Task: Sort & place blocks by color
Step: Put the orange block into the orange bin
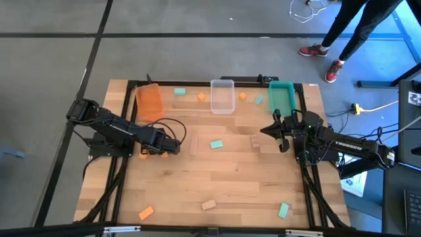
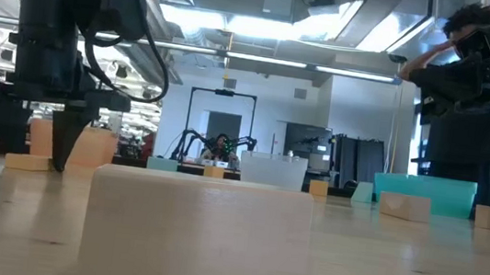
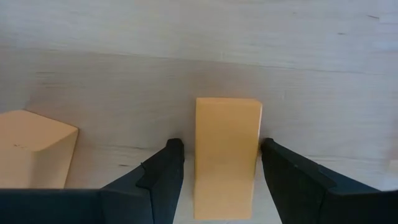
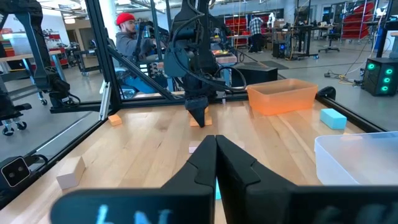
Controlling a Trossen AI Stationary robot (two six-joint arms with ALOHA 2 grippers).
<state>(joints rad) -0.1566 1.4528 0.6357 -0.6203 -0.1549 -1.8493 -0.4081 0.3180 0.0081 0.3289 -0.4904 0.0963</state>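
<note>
A small orange block [image 3: 227,155] lies flat on the wooden table at its left side, and a second orange block [image 3: 31,149] lies close beside it. My left gripper [image 1: 146,153] points down over the first block, open, with one finger on each side of it and its tips near the tabletop. The left wrist view shows a narrow gap at one finger; the other finger stands right at the block's side. My right gripper [image 4: 216,149] is shut on nothing and points level above the table's right side [image 1: 271,129].
An orange bin [image 1: 149,102], a clear bin [image 1: 222,96] and a teal bin [image 1: 281,97] stand along the far edge. Loose blocks lie about: teal [image 1: 216,144], wood [image 1: 257,141], orange [image 1: 146,212], wood [image 1: 208,205], teal [image 1: 283,210]. A person [image 1: 335,39] stands beyond the far right corner.
</note>
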